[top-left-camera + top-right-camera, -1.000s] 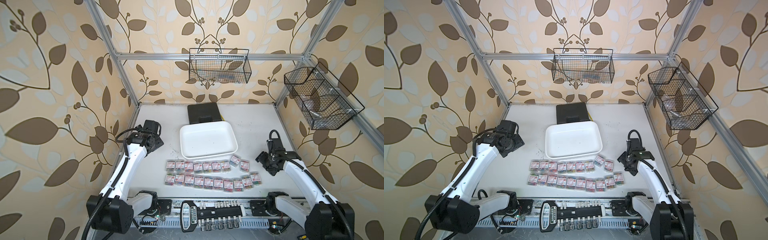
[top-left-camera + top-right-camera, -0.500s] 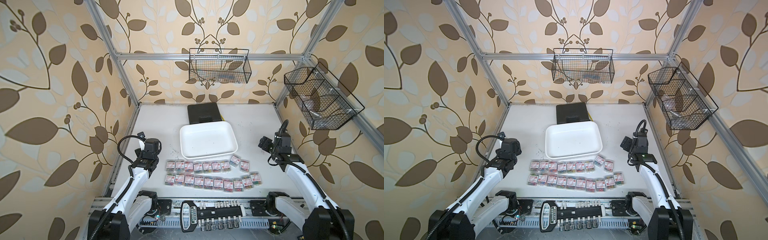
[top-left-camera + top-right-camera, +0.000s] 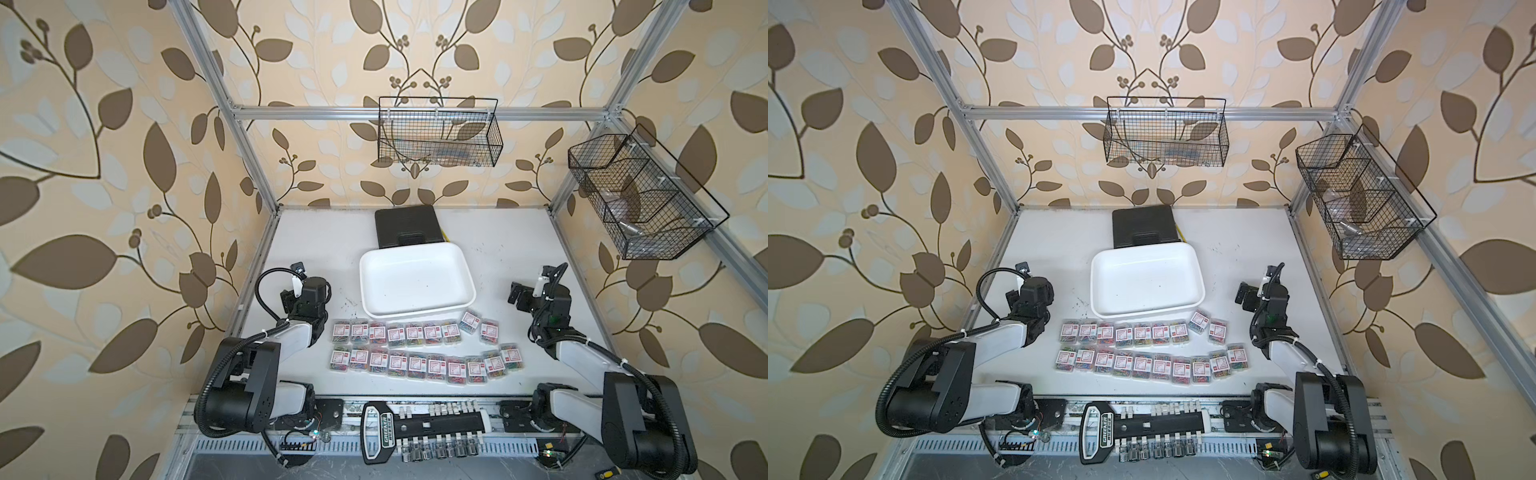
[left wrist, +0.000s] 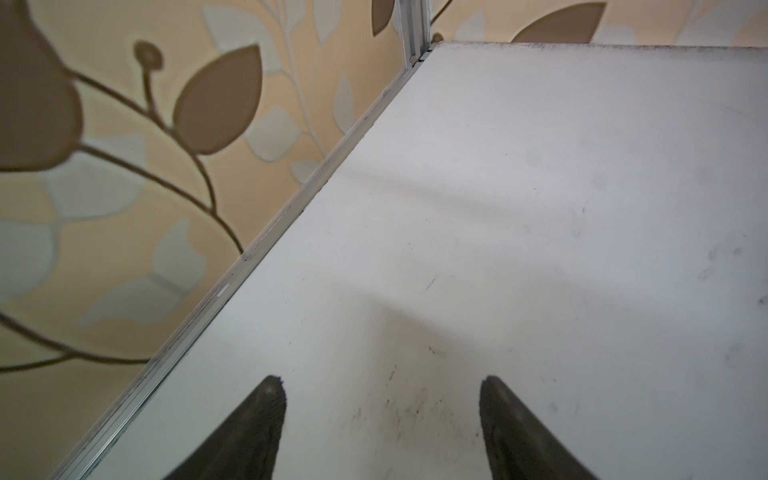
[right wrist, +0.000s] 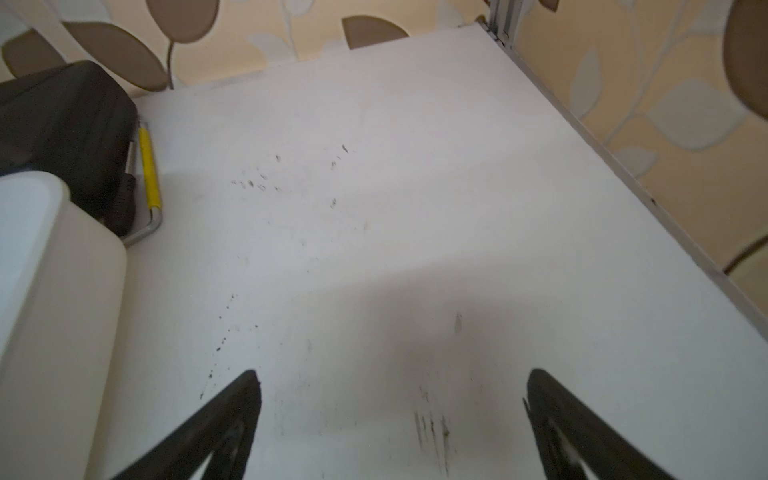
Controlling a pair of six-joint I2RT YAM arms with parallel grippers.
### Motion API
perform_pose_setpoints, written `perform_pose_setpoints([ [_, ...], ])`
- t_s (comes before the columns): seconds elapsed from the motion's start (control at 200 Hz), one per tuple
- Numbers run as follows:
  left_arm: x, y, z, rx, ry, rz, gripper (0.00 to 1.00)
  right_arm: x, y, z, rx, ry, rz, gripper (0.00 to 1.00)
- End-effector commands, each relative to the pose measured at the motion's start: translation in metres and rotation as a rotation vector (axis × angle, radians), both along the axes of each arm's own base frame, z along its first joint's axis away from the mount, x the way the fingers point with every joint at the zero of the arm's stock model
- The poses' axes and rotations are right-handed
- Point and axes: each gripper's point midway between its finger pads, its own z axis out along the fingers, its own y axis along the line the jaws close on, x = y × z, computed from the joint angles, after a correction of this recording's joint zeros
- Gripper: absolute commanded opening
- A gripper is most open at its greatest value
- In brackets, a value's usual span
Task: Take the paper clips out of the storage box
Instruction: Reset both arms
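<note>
The white storage box [image 3: 415,311] stands at the table's middle, and nothing shows inside it in both top views [image 3: 1147,309]. The paper clips [image 3: 415,363], small clear labelled boxes, lie in two rows on the table in front of it [image 3: 1158,365]. My left gripper [image 3: 289,298] hovers left of the rows, open, with only bare table between its fingertips in the left wrist view [image 4: 382,386]. My right gripper [image 3: 517,296] hangs right of the storage box, wide open and holding nothing [image 5: 390,378]. The storage box's wall [image 5: 50,270] shows beside it.
A black hard case [image 3: 407,226] lies behind the storage box, also seen in the right wrist view [image 5: 62,124]. Wire baskets hang on the back wall [image 3: 438,133] and the right wall [image 3: 640,199]. A socket rail [image 3: 419,424] lies along the front edge.
My right gripper has left the right end of the clip rows, risen beside the storage box and opened wider. My left arm has folded back and lower, its gripper still open.
</note>
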Motion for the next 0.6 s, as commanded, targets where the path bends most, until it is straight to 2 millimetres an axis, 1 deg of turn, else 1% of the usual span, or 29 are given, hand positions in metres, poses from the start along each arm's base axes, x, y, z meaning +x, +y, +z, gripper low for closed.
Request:
perform_pose_setpoints([
  [0.0,0.019,-0.008,0.026,0.014,-0.096,-0.08,0.77,0.016,0.01,0.027,-0.051,-0.135,0.083,1.0],
  [0.115,0.017,-0.024,0.027,0.045,-0.122,-0.22,0.78,0.022,0.02,0.031,-0.041,-0.171,0.143,1.0],
  [0.215,0.016,-0.029,0.028,0.051,-0.151,-0.277,0.78,0.024,0.031,0.032,-0.033,-0.195,0.202,1.0],
  [0.265,0.018,-0.033,0.028,0.042,-0.142,-0.301,0.78,0.025,0.032,0.031,-0.044,-0.203,0.203,1.0],
  [0.33,0.018,-0.039,0.025,-0.031,-0.122,-0.315,0.78,0.028,0.033,0.027,-0.046,-0.202,0.207,1.0],
  [0.39,0.016,-0.044,0.027,-0.157,-0.189,-0.327,0.79,0.033,0.044,0.023,-0.077,-0.174,0.241,1.0],
  [0.435,0.015,-0.05,0.029,-0.171,-0.21,-0.371,0.81,0.033,0.045,0.021,-0.091,-0.164,0.234,1.0],
  [0.465,0.015,-0.048,0.03,-0.169,-0.214,-0.358,0.84,0.032,0.043,0.022,-0.089,-0.173,0.227,1.0],
  [0.49,0.014,-0.042,0.03,-0.159,-0.219,-0.322,0.86,0.03,0.042,0.023,-0.086,-0.182,0.218,1.0],
  [0.56,0.013,-0.027,0.032,-0.122,-0.245,-0.255,0.88,0.03,0.042,0.022,-0.093,-0.181,0.213,1.0],
  [0.6,0.014,-0.023,0.027,-0.151,-0.262,-0.246,0.88,0.031,0.042,0.022,-0.097,-0.177,0.213,1.0],
])
